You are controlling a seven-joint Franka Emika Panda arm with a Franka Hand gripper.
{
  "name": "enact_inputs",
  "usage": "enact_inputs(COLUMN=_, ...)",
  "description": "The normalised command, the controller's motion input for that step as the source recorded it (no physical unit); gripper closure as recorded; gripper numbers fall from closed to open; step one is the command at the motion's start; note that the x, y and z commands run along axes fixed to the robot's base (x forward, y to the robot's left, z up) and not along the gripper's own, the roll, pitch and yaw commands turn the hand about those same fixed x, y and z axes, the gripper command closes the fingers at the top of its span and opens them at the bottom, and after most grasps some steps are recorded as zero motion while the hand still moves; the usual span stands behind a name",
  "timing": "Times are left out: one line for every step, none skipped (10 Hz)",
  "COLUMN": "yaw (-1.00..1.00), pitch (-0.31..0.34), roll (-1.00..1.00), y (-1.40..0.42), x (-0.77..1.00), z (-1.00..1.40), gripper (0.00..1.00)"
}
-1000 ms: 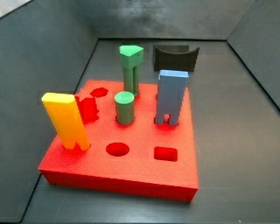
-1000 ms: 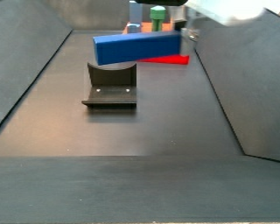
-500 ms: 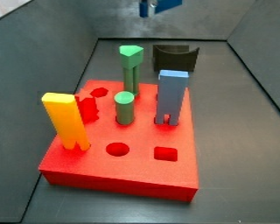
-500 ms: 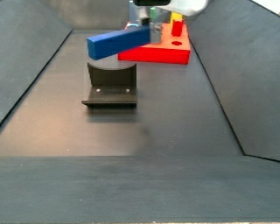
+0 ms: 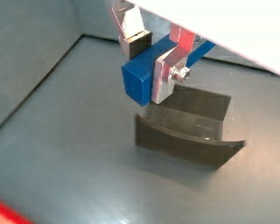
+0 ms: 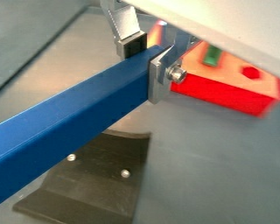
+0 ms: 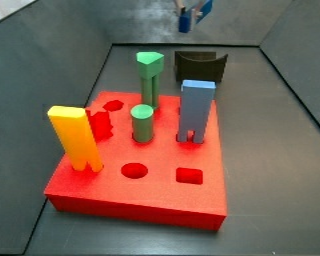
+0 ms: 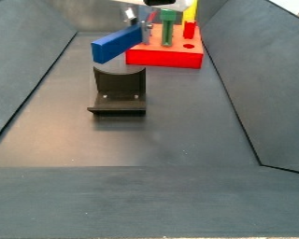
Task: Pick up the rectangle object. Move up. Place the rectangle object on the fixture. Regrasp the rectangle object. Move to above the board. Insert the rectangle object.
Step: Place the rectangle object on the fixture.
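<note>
The gripper stays clamped on one end of the rectangle object, which has turned sideways while staying level and moved nearer the fixture since a second ago, now hanging just above its notch. Placement on the fixture looks imminent. The board stands behind; the floor in front lies open.

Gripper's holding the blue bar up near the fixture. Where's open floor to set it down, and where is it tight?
The gripper holds the rectangle object above the fixture. Bare floor runs from the fixture toward the near end, wall to wall. It is crowded at the far end: the board carries upright pegs.
</note>
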Motion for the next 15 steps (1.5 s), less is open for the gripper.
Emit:
enact_inputs(yaw=1.00, pitch=0.081, roll=0.20, y=-0.09, x=0.60, z=-0.03, gripper=1.00)
enact_inputs(yaw=1.00, pitch=0.112, roll=0.24, y=-0.06, x=0.49, z=-0.02, gripper=1.00)
enact_inputs(yaw=0.88, pitch=0.156, roll=0.28, y=-0.04, x=0.35, z=0.00, gripper=1.00)
enact_inputs(yaw=0.31, pitch=0.033, roll=-1.00, y=0.11, x=0.31, z=0.62, gripper=1.00)
enact_inputs(yaw=0.25, pitch=0.032, roll=-1.00, y=0.11, x=0.22, z=0.60, gripper=1.00)
enact_inputs(yaw=0.22, pitch=0.042, roll=-1.00, y=0.12, x=0.06, z=0.38, gripper=1.00)
enact_inputs(yaw=0.21, pitch=0.041, roll=-1.00, y=0.07, x=0.02, z=0.20, gripper=1.00)
enact_inputs(yaw=0.20, pitch=0.047, roll=-1.00, y=0.04, x=0.02, z=0.11, gripper=1.00)
enact_inputs(yaw=0.20, pitch=0.060, roll=-1.00, y=0.04, x=0.03, z=0.08, gripper=1.00)
enact_inputs(yaw=0.18, pitch=0.081, roll=-1.00, y=0.04, x=0.03, z=0.05, gripper=1.00)
enact_inputs(yaw=0.17, pitch=0.096, roll=-1.00, y=0.03, x=0.04, z=0.02, gripper=1.00)
enact_inputs(yaw=0.15, pitch=0.122, roll=-1.00, y=0.03, x=0.06, z=0.00, gripper=1.00)
enact_inputs(yaw=0.13, pitch=0.148, roll=-1.00, y=0.04, x=0.07, z=-0.01, gripper=1.00)
enact_inputs(yaw=0.10, pitch=0.175, roll=-1.00, y=0.04, x=0.08, z=-0.01, gripper=1.00)
enact_inputs(yaw=0.07, pitch=0.199, roll=-1.00, y=0.04, x=0.08, z=-0.02, gripper=1.00)
